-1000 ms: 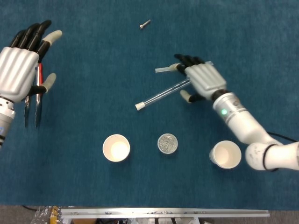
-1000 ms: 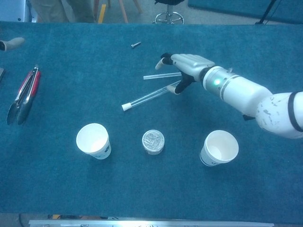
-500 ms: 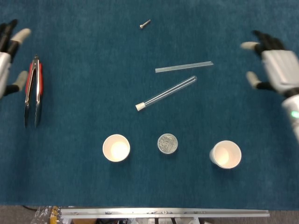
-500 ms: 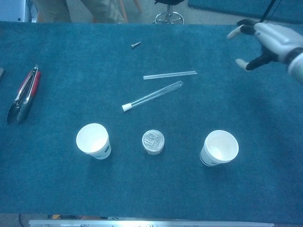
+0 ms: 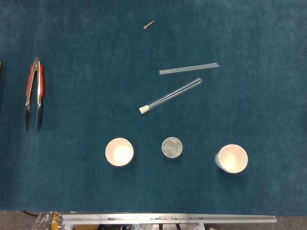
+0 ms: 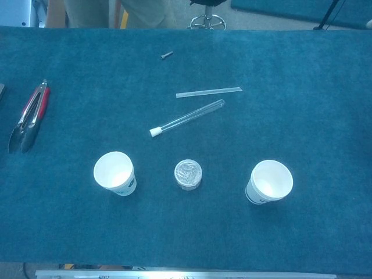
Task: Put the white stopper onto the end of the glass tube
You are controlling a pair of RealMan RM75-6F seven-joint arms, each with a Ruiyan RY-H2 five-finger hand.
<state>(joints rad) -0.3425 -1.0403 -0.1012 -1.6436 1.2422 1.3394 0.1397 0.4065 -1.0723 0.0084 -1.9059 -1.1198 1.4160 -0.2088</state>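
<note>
Glass tube (image 5: 173, 94) lies flat on the blue table (image 5: 268, 38), white stopper (image 5: 143, 109) on its lower-left end.
Only a tip of the right hand shows, so the hands' state can't be told; clear strip (image 5: 188, 69) just above tube, tongs (image 5: 33, 93) far left.

Right hand (image 6: 369, 24): only a small pale, rounded tip shows, at the top right edge of the chest view. Off-white to beige in colour. Too little visible to make out markings, cables or screws.
</note>
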